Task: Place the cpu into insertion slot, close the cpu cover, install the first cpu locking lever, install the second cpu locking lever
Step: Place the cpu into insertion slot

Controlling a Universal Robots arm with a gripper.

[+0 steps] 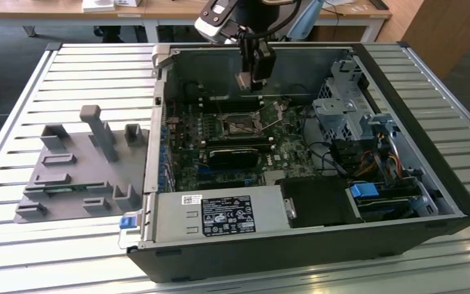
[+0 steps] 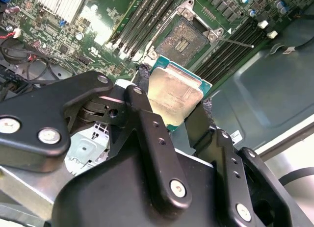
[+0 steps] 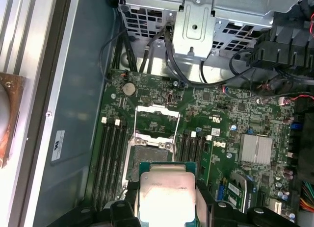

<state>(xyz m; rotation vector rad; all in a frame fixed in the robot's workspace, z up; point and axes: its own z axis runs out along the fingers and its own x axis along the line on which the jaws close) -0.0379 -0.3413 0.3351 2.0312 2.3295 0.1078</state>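
The cpu [image 2: 175, 98], judged light, rigid and fragile, is clamped at two opposite edges by the gripper [image 2: 172, 91] above the insertion slot [image 2: 182, 38].

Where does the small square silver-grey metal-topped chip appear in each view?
Exterior view: the silver-grey square chip hangs in the gripper above the motherboard.
Second wrist view: chip clamped between black fingers.
First wrist view: chip next to the slot.
Shared landmark: square black insertion slot.
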